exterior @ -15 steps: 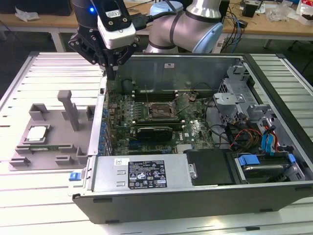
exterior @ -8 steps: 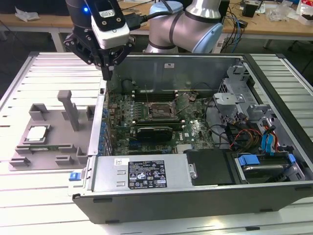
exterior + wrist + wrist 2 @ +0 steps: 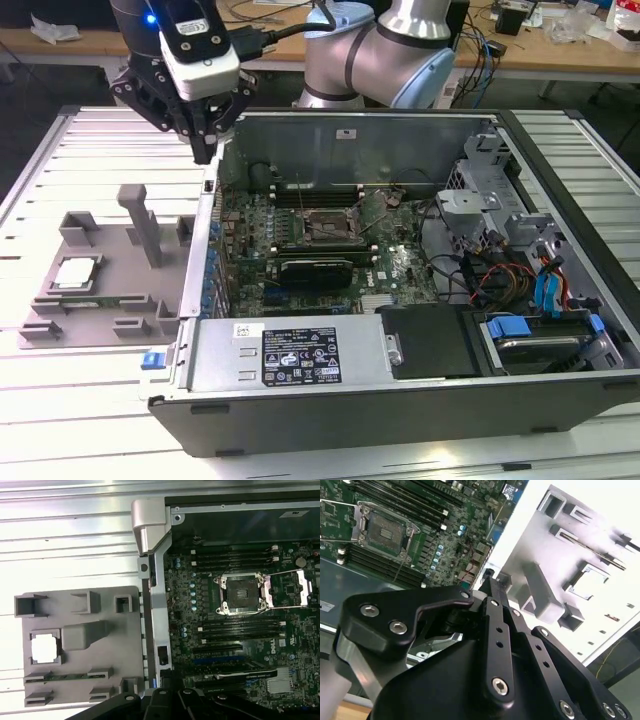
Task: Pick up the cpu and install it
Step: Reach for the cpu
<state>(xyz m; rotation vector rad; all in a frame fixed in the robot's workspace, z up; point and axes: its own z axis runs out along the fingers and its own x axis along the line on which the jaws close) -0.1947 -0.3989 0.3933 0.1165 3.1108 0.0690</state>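
the pincer (image 3: 205,150) hangs above the side wall of the computer case (image 3: 360,140), fingers drawn narrow with nothing between them. the cpu (image 3: 75,272) lies well apart from it in the grey holder (image 3: 112,270) (outside the case), and the open socket (image 3: 325,228) sits on the pincer's other side.

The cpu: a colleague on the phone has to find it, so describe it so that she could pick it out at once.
Beside the open computer case, on the exterior view's left, lies a grey moulded tray. The cpu sits in a square pocket of it. It is the tray's one flat silvery square, unlike the long green memory stick next to it.
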